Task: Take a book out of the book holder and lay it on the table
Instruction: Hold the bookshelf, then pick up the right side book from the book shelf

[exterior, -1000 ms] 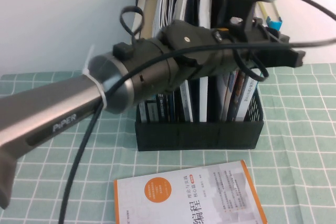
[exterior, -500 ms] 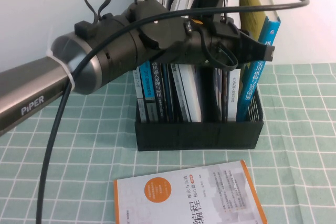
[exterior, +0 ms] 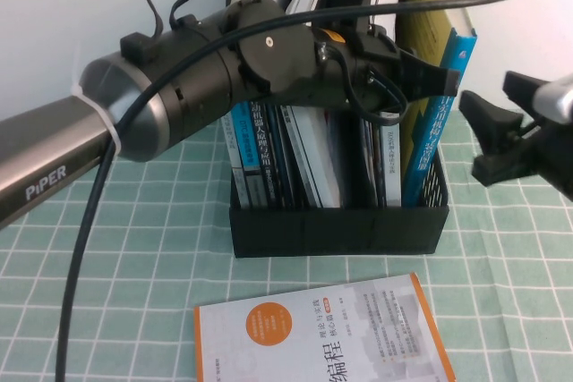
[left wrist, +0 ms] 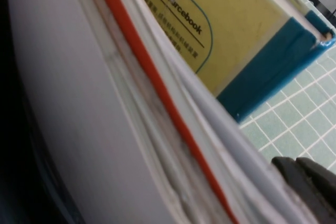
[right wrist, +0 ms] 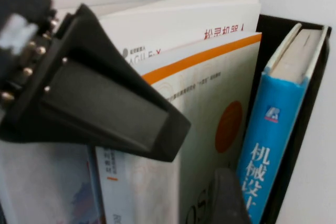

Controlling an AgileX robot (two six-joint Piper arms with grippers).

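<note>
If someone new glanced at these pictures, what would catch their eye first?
The left gripper reaches across from the left into the upright books in the book holder. The book leans at the holder's right end. The right gripper hangs open just right of it.

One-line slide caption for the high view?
Left gripper reaches over the book holder beside the book; right gripper, open, waits alongside.

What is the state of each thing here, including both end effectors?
Book: standing tilted in the holder's right end, not taken out.
Book holder: upright, full of books.
White book: lying flat on the table.
Left end effector: at the tops of the books.
Right end effector: open, empty, right of the holder.
</note>
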